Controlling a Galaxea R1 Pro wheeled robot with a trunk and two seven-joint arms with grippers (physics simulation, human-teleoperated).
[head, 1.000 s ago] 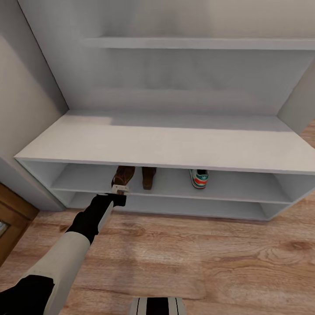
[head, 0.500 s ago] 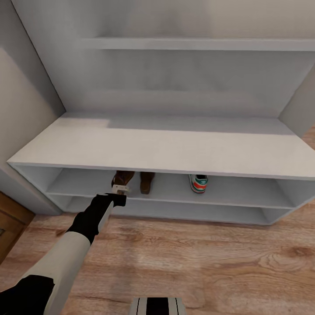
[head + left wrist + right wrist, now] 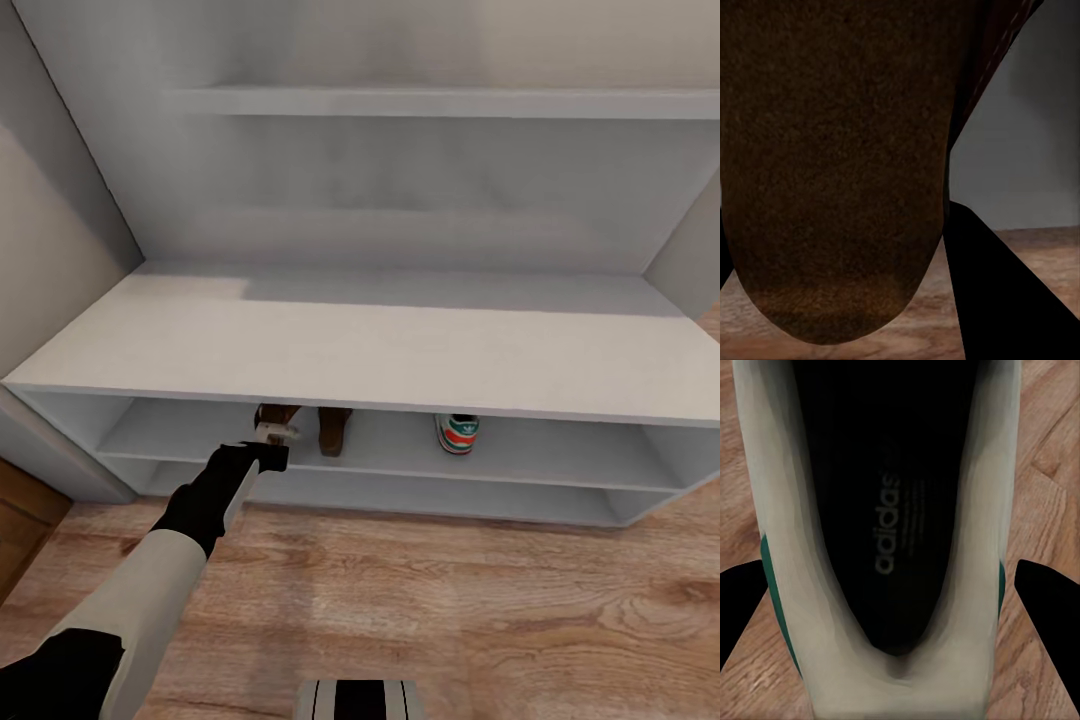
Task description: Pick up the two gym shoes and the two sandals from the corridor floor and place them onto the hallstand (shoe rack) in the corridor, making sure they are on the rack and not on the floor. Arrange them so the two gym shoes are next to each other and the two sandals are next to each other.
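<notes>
Reaching into the hallstand's (image 3: 360,350) upper shelf, the left claw (image 3: 275,434) is pinching a brown sandal (image 3: 281,414), just beside its twin (image 3: 334,428). One gym shoe (image 3: 457,433) is sitting farther right on that shelf. The right claw (image 3: 900,607) is straddling the other gym shoe (image 3: 900,510) above the corridor floor (image 3: 1050,472), fingers against its sides.

One brown sandal (image 3: 305,424) and one gym shoe (image 3: 457,433) sit on the hallstand (image 3: 400,345) shelf.
</notes>
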